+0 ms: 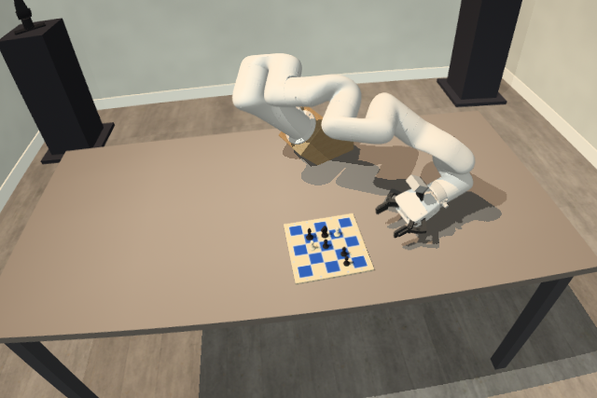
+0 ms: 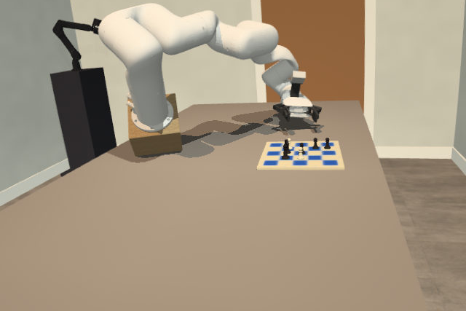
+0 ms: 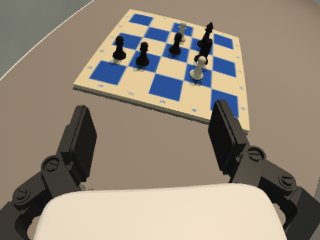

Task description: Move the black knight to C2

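Black knight is on the chessboard (image 1: 332, 274), among the black pieces (image 3: 176, 43), but they are too small and I cannot tell which one it is. The letters and digits on the board edge also cannot be read in any view.

The top view shows the gripper (image 1: 388, 222) low over the counter (image 1: 145, 215), near the board at about 3 o'clock and apart from it. Only the exterior view shows the brown door (image 2: 312, 17) and the wooden block (image 2: 153, 146) under the arm in full. Only the wrist view shows both fingers close up; they are released, spread wide, with nothing between them.

I count five black pieces and two white pieces (image 3: 198, 68), all upright. Two black ones at 1 o'clock in the wrist view overlap. In the top view there are two black pedestals (image 1: 48, 80), and the stands on them are cut off.
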You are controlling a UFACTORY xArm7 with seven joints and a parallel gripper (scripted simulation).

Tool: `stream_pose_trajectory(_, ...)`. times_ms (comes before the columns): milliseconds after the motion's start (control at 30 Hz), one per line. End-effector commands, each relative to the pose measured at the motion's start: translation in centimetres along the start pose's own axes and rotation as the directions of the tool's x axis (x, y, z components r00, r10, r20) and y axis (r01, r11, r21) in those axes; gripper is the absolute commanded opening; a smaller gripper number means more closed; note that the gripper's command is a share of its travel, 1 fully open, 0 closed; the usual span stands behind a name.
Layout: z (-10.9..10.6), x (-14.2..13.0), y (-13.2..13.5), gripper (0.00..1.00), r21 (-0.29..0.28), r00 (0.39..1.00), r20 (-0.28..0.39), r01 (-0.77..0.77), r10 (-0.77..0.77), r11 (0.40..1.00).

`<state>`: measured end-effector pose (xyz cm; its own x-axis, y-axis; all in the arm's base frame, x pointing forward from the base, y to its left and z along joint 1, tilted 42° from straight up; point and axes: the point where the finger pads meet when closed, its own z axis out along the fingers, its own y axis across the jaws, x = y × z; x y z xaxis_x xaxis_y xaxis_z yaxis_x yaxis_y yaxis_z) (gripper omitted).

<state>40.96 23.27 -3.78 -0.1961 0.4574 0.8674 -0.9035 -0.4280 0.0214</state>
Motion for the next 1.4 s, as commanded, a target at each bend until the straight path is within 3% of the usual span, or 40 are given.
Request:
stream_pose_trajectory(0,-0.1,0.2,-0.1,1.00,0.000,1.000,0.003,-0.004,0.004,1.000)
stream_pose_trajectory(1100,-0.2,0.4,0.0,1.00,0.000,1.000,0.003,-0.004,0.004,1.000)
stream_pose_trajectory(1367,-1.0,4.1,0.4,1.00,0.000,1.000,0.003,-0.004,0.004,1.000)
